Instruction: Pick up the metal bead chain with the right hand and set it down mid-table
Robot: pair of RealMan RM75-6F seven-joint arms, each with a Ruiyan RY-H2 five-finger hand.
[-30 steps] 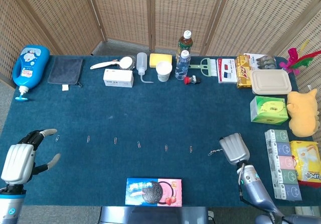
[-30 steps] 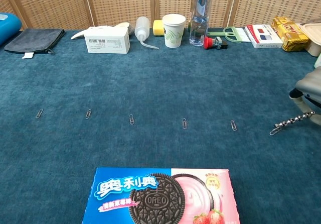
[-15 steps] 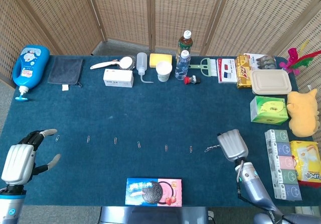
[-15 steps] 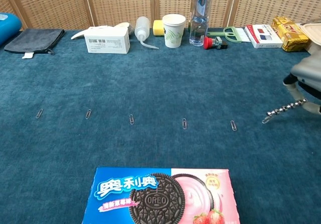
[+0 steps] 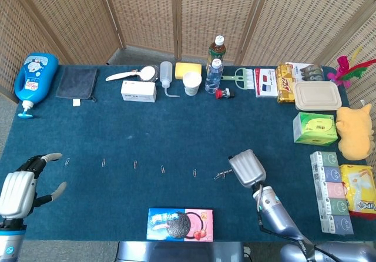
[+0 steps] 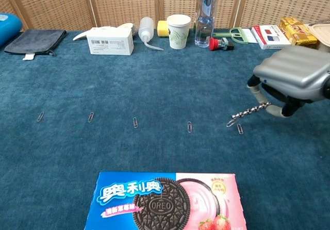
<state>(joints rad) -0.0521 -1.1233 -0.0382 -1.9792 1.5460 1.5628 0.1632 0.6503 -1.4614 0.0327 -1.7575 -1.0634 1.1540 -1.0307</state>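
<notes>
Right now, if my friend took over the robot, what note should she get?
Right robot hand: holds the chain, which dangles toward a paper clip in the chest view.
Left robot hand: open, empty, near the table's left edge.
Done: chain picked up, carried partway across the table.
Left: bring it to mid-table, lower it, let go.

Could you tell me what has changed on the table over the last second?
The right hand has carried the metal bead chain leftward toward mid-table, still held in its fingers, its free end now near the rightmost paper clip. The left hand, clips and cookie box stayed put.
</notes>
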